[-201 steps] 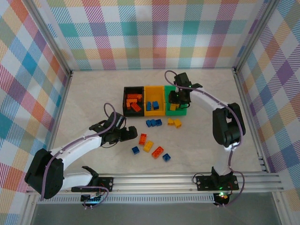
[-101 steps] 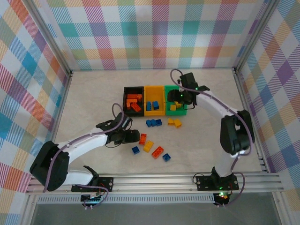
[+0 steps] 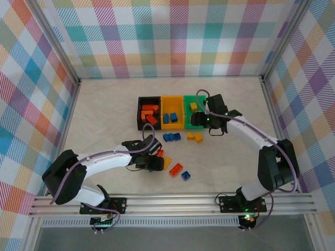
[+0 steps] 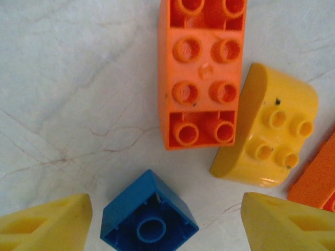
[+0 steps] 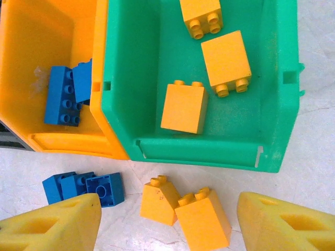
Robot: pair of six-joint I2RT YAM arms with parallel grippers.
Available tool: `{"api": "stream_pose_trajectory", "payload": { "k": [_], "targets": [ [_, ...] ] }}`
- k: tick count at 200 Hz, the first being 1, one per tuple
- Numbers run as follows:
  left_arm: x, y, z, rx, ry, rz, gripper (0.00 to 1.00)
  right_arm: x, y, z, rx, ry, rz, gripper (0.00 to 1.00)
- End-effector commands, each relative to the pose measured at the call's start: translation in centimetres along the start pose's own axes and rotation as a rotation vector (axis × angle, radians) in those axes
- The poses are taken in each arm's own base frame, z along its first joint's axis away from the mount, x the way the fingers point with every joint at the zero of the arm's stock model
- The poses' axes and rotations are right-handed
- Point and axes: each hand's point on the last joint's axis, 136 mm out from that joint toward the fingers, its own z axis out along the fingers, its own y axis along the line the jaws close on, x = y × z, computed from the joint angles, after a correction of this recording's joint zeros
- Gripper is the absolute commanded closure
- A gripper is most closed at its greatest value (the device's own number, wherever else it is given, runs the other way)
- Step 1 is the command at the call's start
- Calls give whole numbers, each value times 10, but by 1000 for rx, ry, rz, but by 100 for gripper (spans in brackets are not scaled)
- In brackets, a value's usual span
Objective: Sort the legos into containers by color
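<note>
My left gripper point(image 3: 153, 163) point(image 4: 167, 230) hangs open low over the loose legos, an upside-down blue brick point(image 4: 149, 222) between its fingertips. Just beyond lie a long orange brick point(image 4: 203, 78) and a yellow brick point(image 4: 269, 136). The black bin point(image 3: 139, 112) holds orange bricks. Blue bricks point(image 5: 63, 94) lie in the yellow-orange bin point(image 3: 172, 127), and three yellow ones point(image 5: 184, 107) in the green bin point(image 5: 199, 151). My right gripper point(image 3: 205, 124) point(image 5: 167, 225) is open in front of the green bin, above two yellow bricks point(image 5: 203, 217) on the table.
Blue bricks point(image 3: 171, 137) lie on the table in front of the yellow-orange bin. An orange brick point(image 3: 176, 169) and a small blue one point(image 3: 186, 175) sit right of my left gripper. Checked walls enclose the table, and a metal rail runs along the near edge.
My left gripper slid right and came down over the blue brick. My right gripper drew back from over the green bin to above the two yellow bricks in front of it.
</note>
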Motion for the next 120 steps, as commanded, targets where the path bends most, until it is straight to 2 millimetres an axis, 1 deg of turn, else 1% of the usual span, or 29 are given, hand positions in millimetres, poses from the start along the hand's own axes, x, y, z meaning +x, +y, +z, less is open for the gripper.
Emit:
{"api": "stream_pose_trajectory", "payload": {
  "k": [1,13,28,62,81,96,109,120],
  "targets": [
    [11,15,9,-88,33,20,30,-8,10,-14,-45,-55,7,30],
    [12,21,12,-116,34,17,35,-8,10,-16,-46,-59,8,30],
    [11,22,15,-126,34,20,42,-8,9,-19,-40,-66,10,30],
    [11,23,13,-132,28,21,52,-8,7,-24,-32,-78,6,30],
    [9,20,7,-119,13,16,59,-8,7,-24,-30,-81,10,30],
    [4,17,-1,-108,-4,11,61,-8,8,-25,-36,-85,15,30],
    [-3,11,-9,-90,-24,12,62,-7,7,-26,-38,-89,21,30],
    [-14,4,-17,-68,-48,12,62,-6,7,-27,-39,-92,22,30]
  ]
}}
